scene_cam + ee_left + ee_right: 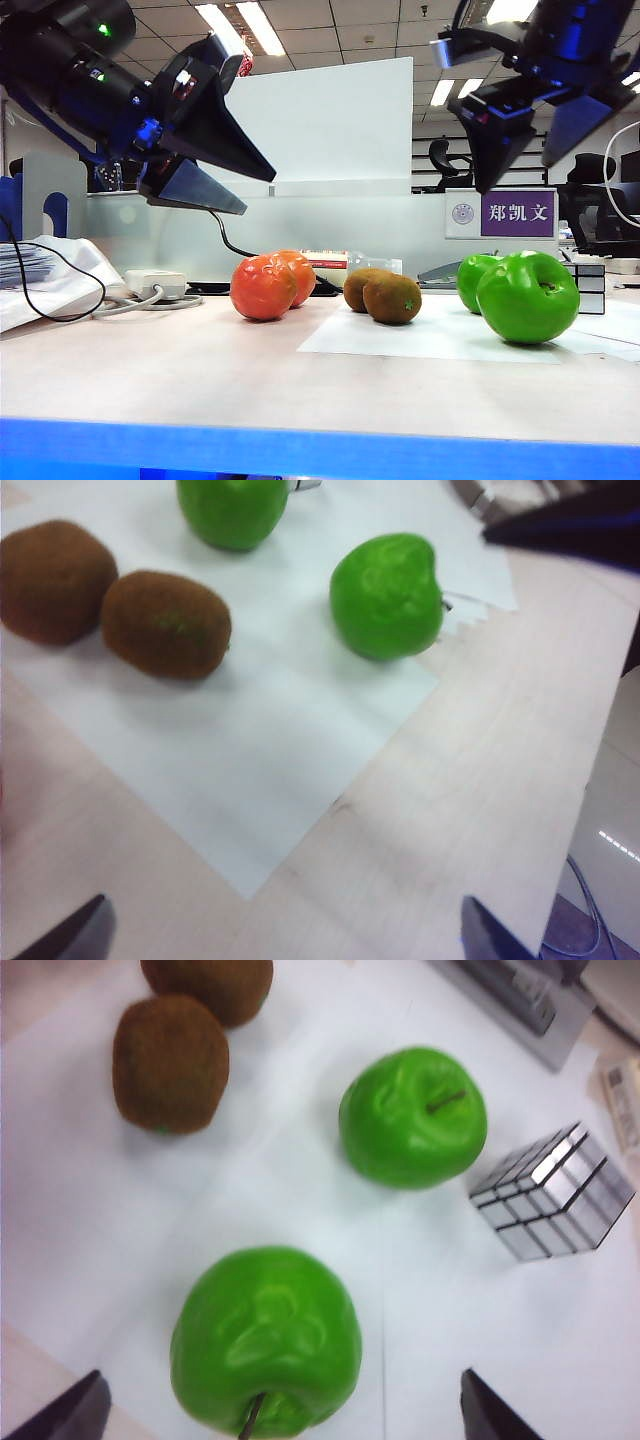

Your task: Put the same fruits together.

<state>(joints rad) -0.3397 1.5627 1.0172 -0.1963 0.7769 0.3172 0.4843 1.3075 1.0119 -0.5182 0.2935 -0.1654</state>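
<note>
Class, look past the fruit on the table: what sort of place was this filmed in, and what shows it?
Probably an open-plan office or lab: ceiling light panels, an office chair, and a desk partition bearing a name plate.

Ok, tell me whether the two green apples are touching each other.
Apart. The right wrist view shows white paper plainly between the near apple and the far apple. In the exterior view they only overlap.

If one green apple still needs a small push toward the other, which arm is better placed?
Probably the right arm. The right gripper hangs open above both green apples; the left gripper hangs open nearer the orange-red fruits.
</note>
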